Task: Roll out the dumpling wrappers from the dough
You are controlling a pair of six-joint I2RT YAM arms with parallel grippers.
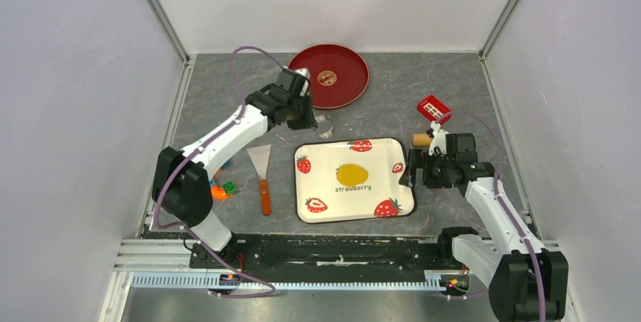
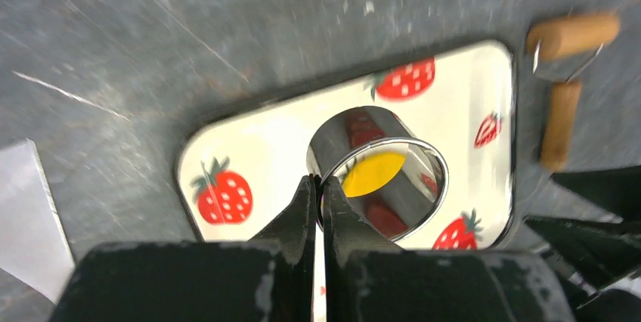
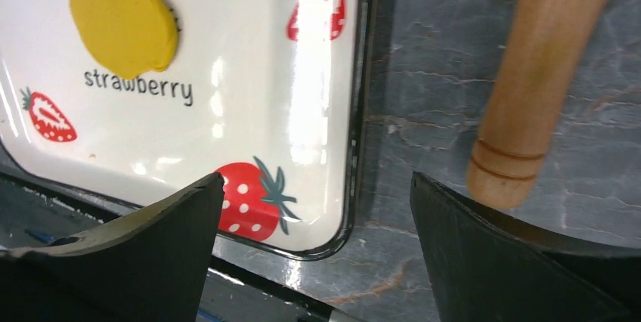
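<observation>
A flattened yellow dough (image 1: pixel 352 175) lies in the middle of the strawberry tray (image 1: pixel 325 156). A small round emblem is printed on the red plate (image 1: pixel 348 65) at the back. My left gripper (image 1: pixel 311 120) is shut on the rim of a metal ring cutter (image 1: pixel 326 127), held above the table just behind the tray. In the left wrist view my left gripper (image 2: pixel 319 182) pinches the ring (image 2: pixel 378 148), and the dough (image 2: pixel 374 169) shows through it. My right gripper (image 1: pixel 412 171) is open and empty over the tray's right edge (image 3: pixel 355 110), near the dough (image 3: pixel 123 20).
A wooden rolling pin (image 1: pixel 420 140) lies right of the tray, close to my right gripper, and also shows in the right wrist view (image 3: pixel 540 72). A red toy (image 1: pixel 433 108) sits behind it. A scraper (image 1: pixel 262 178) and small coloured pieces (image 1: pixel 223 190) lie left of the tray.
</observation>
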